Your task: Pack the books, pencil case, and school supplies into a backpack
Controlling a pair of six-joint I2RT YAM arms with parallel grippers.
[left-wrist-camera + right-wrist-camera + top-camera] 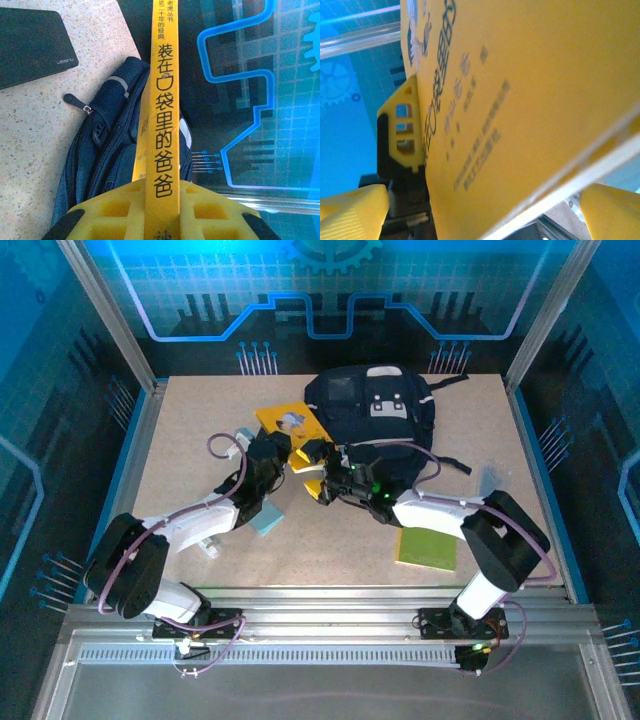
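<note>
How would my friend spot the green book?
Start at the big navy backpack at the table's far side. Look nearer, by the right arm: the green book lies flat there. It's plain lime-green; the yellow book has writing.

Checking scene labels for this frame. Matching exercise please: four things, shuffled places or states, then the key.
1 orange-yellow book
2 lime-green book
3 light-blue pad
4 backpack

A far middle of the table
B clamped edge-on in the left tool
C flat on the table, near right
D on the table, left of centre

Pairs: 1-B, 2-C, 3-D, 4-A
</note>
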